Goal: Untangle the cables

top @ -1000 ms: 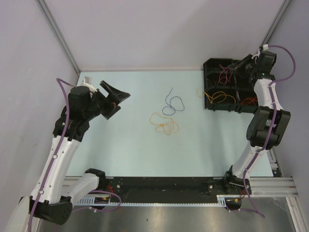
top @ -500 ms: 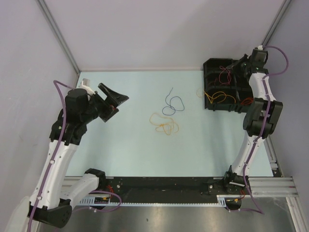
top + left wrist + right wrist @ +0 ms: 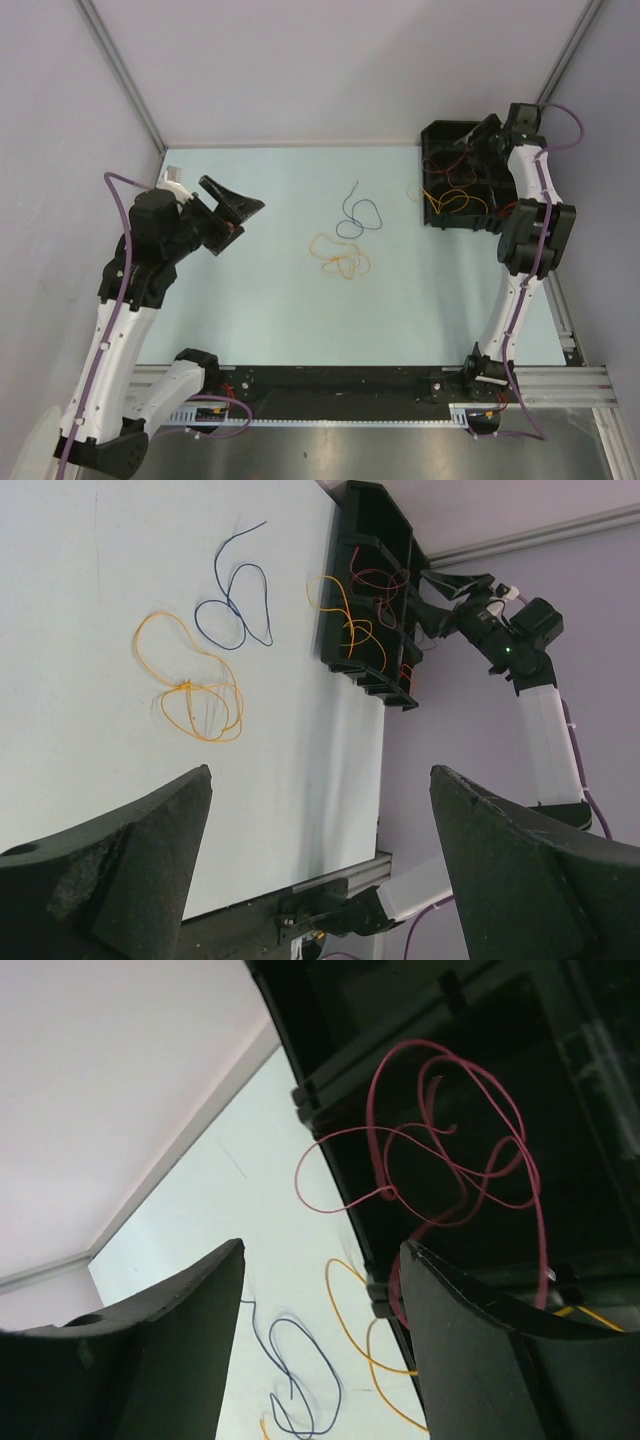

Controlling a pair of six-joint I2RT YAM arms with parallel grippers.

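A dark blue cable [image 3: 355, 215] lies looped mid-table, apart from a tangled yellow-orange cable [image 3: 340, 257] just in front of it. A black compartment tray [image 3: 440, 135] at the back right holds a pink-red cable [image 3: 462, 155] and an orange cable [image 3: 455, 200]. My right gripper [image 3: 478, 142] hangs open over the tray's back compartment. In the right wrist view nothing sits between the jaws of my right gripper [image 3: 322, 1250], and the pink-red cable [image 3: 450, 1150] lies in the tray beyond them. My left gripper [image 3: 235, 205] is raised over the table's left side, open and empty.
In the left wrist view, past the left gripper [image 3: 320, 772], lie the blue cable [image 3: 235, 600], the yellow tangle [image 3: 195, 695] and the tray [image 3: 385, 520]. An orange loop [image 3: 345, 1330] hangs out over the tray wall [image 3: 310, 1100]. Another red cable [image 3: 515, 208] lies in the tray's right compartment.
My right gripper has moved down toward the tray and its jaws have gone from shut to open. The left arm has drifted slightly left, still open.
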